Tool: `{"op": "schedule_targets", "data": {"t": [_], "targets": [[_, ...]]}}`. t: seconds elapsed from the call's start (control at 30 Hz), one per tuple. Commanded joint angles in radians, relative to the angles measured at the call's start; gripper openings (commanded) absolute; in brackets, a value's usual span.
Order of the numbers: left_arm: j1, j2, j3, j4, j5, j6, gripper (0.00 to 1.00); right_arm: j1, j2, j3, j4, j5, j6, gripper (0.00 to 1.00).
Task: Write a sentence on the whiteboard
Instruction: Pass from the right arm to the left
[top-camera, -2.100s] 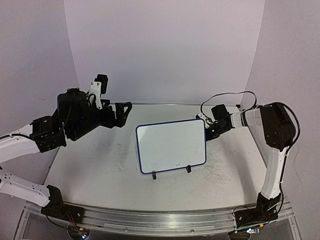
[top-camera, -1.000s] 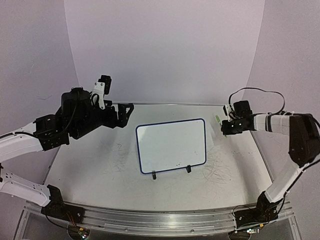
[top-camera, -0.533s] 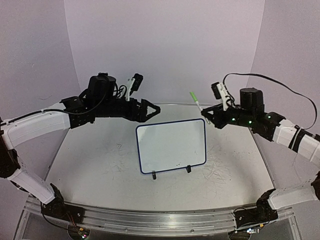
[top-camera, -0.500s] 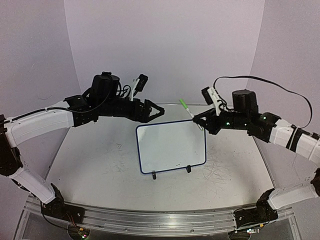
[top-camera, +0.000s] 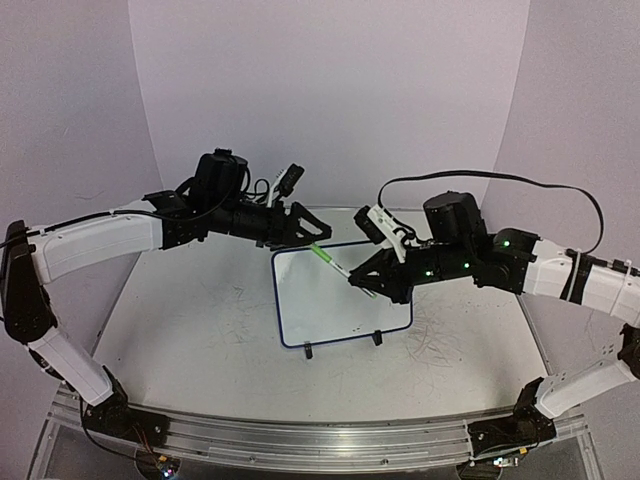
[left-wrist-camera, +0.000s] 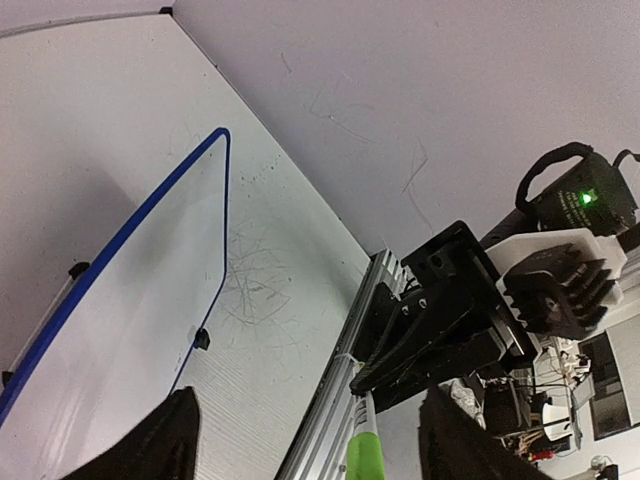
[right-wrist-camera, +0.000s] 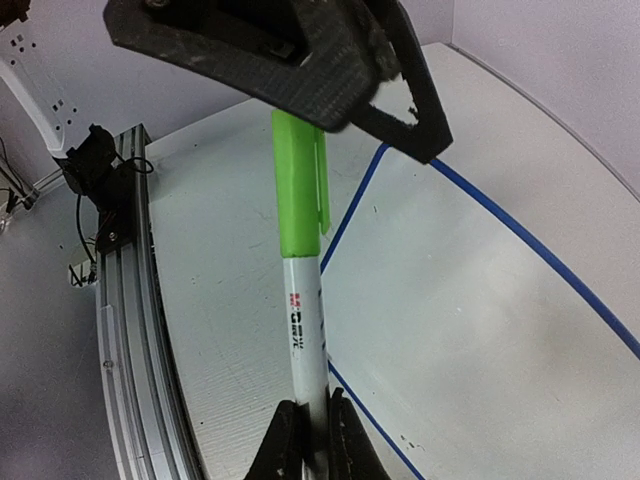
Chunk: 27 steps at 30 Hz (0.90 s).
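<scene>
The whiteboard stands on its two black feet at the table's middle, and its face looks blank, so the sentence is not in view. My right gripper hovers over the board's upper part, shut on the white barrel of a marker. The marker's green cap points up and left. In the right wrist view the barrel runs up from my closed right gripper. My left gripper is open. Its fingers straddle the green cap, with a gap on each side.
The white tabletop carries faint grey scribbles to the right of the board. An aluminium rail runs along the near edge. The right arm's black cable loops above it. A curved backdrop closes off the rear.
Both arms swung inward over the board. The right gripper carried the marker from the board's right side to the left gripper, whose jaws have narrowed around the cap.
</scene>
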Motion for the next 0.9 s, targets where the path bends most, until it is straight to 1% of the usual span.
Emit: {"op": "schedule_targets", "data": {"t": [0.0,0.03,0.1,0.23,0.43,0.47,0.5,0.57,0.6,0.63,0.8,0.87], "targets": [[-0.002,0.005,0.024,0.042,0.099,-0.030,0.63,0.021,0.011,0.053,0.021,0.039,-0.016,0.00],[-0.002,0.006,0.023,0.044,0.114,-0.031,0.58,0.024,0.013,0.054,0.021,0.045,-0.017,0.00],[-0.003,0.003,0.016,0.055,0.138,-0.033,0.52,0.029,0.019,0.049,0.025,0.060,-0.018,0.00],[-0.004,0.002,0.002,0.073,0.193,-0.035,0.50,0.040,0.038,0.053,0.027,0.090,-0.020,0.00],[-0.006,0.002,-0.019,0.074,0.214,-0.033,0.36,0.047,0.043,0.055,0.034,0.117,-0.024,0.00],[-0.007,0.001,-0.023,0.075,0.212,-0.033,0.35,0.047,0.041,0.054,0.035,0.121,-0.024,0.00],[-0.008,0.001,-0.026,0.075,0.208,-0.032,0.39,0.049,0.039,0.054,0.036,0.127,-0.023,0.00],[-0.008,0.002,-0.034,0.075,0.210,-0.028,0.49,0.050,0.032,0.050,0.037,0.134,-0.022,0.00],[-0.008,0.002,-0.037,0.075,0.210,-0.027,0.52,0.050,0.028,0.048,0.038,0.136,-0.022,0.00],[-0.008,0.004,-0.041,0.074,0.210,-0.026,0.52,0.050,0.026,0.045,0.040,0.138,-0.021,0.00],[-0.009,0.008,-0.046,0.069,0.220,-0.022,0.46,0.052,0.030,0.043,0.040,0.142,-0.022,0.00],[-0.009,0.008,-0.048,0.066,0.220,-0.019,0.41,0.052,0.035,0.046,0.040,0.138,-0.023,0.00]]}}
